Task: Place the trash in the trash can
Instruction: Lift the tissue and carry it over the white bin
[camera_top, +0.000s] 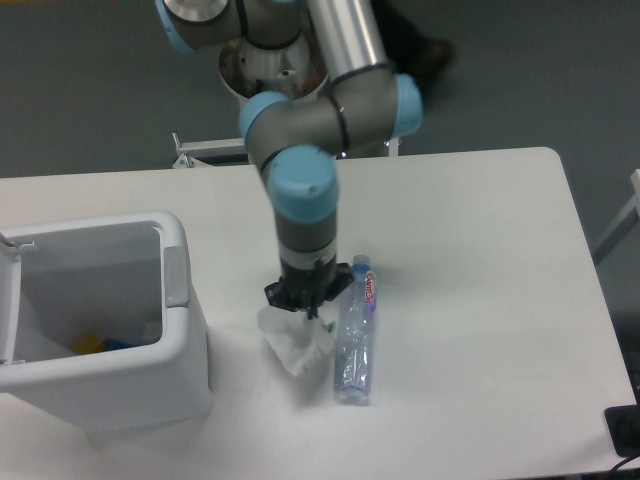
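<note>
Scene evenly and fairly brightly lit from above, with the white table (470, 300) rendered slightly bluish and close to overexposed; soft, short shadows are cast beneath the trash can (100, 320) and beside the crumpled wrapper (297, 343). A bright streak of glare is seen along the polished metal tube of the arm (345, 35), and the bottle (357, 330) label is too soft for its lettering to be read clearly. Overall sharpness is low, fine detail is smeared by compression, and a dark form on the grey floor (520, 80) at the top edge is blurred beyond recognition.
</note>
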